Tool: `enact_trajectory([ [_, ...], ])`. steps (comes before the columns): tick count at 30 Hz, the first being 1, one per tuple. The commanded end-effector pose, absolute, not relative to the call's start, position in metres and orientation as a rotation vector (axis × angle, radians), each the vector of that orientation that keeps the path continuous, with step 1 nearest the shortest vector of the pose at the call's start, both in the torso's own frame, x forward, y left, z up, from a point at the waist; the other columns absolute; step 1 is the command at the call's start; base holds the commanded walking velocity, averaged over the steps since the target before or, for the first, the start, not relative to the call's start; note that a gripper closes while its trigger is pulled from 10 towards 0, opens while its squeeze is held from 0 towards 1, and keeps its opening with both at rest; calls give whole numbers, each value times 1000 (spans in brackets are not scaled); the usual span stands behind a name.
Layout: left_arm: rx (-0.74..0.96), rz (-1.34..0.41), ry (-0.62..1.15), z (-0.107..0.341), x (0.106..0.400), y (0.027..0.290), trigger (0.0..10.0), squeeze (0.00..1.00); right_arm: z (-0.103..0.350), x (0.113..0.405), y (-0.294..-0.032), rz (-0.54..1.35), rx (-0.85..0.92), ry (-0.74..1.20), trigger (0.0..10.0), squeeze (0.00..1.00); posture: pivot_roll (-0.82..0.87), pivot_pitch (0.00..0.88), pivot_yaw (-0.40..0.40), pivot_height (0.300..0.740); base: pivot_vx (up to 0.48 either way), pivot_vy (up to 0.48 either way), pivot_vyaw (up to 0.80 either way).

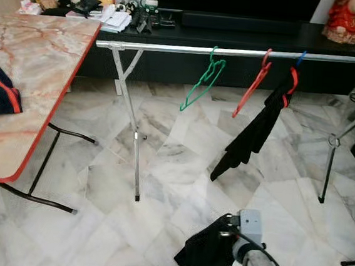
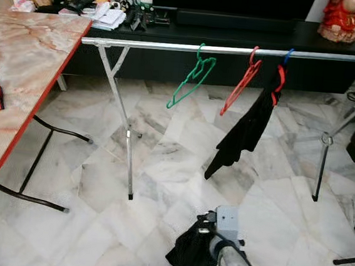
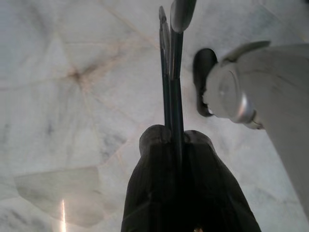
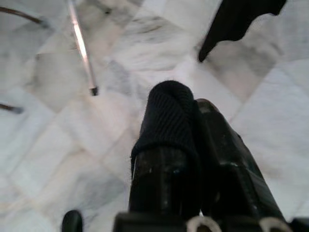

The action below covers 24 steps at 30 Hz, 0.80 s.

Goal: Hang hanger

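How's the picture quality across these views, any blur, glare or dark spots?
Left eye view: evenly lit and sharp, soft sheen on the marble floor, green hanger crisp on the rail. Left wrist view: left gripper close up and soft, a small glare streak on the tile. Right wrist view: right gripper dark and blurred, the rack leg glaring.

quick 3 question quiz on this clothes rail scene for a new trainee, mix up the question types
1. True or false: the green hanger on the rail carries a garment.
2. How many hangers hang on the rail? A) two B) three C) five
3. Fill in: the right end effector is shut on a ____ cloth.

Key:
1. False; it hangs bare, as does the red hanger. Only the hanger furthest to the robot's right carries a black garment.
2. B
3. black
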<state>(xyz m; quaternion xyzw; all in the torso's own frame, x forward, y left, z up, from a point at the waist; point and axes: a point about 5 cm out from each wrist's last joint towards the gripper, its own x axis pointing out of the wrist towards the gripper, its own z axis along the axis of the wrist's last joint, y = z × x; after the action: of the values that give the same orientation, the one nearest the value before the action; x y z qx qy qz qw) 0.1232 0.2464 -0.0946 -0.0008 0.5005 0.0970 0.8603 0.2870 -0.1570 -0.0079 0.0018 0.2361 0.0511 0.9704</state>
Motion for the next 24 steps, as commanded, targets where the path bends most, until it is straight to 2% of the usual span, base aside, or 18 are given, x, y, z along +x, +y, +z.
enact_trajectory([
  [1, -15, 207, 1098, -100, 110, 243, 10000, 0, -8, 286, -163, 88, -7, 474, 10000, 0, 4, 153, -2, 740, -255, 0, 0],
  [9, -15, 220, 1091, -100, 110, 244, 10000, 0, -7, 287, -164, 89, -9, 473, 10000, 0, 5, 149, -5, 740, -251, 0, 0],
  [13, -3, 237, 1049, -96, 117, 247, 10000, 0, -6, 289, -164, 89, -11, 469, 10000, 0, 7, 145, -5, 740, 0, 0, 0],
  [17, 20, 232, 945, -86, 141, 251, 10000, 0, -2, 292, -166, 86, -14, 457, 10000, 0, 8, 144, -7, 740, 0, 0, 0],
  [21, 53, 213, 717, -57, 191, 257, 10000, 0, 7, 301, -168, 86, -17, 417, 10000, 0, 8, 141, -4, 740, 0, 0, 0],
  [24, 76, 163, 626, -44, 209, 254, 10000, 0, 15, 307, -167, 91, -20, 388, 10000, 0, 5, 139, -1, 740, 0, 0, 0],
])
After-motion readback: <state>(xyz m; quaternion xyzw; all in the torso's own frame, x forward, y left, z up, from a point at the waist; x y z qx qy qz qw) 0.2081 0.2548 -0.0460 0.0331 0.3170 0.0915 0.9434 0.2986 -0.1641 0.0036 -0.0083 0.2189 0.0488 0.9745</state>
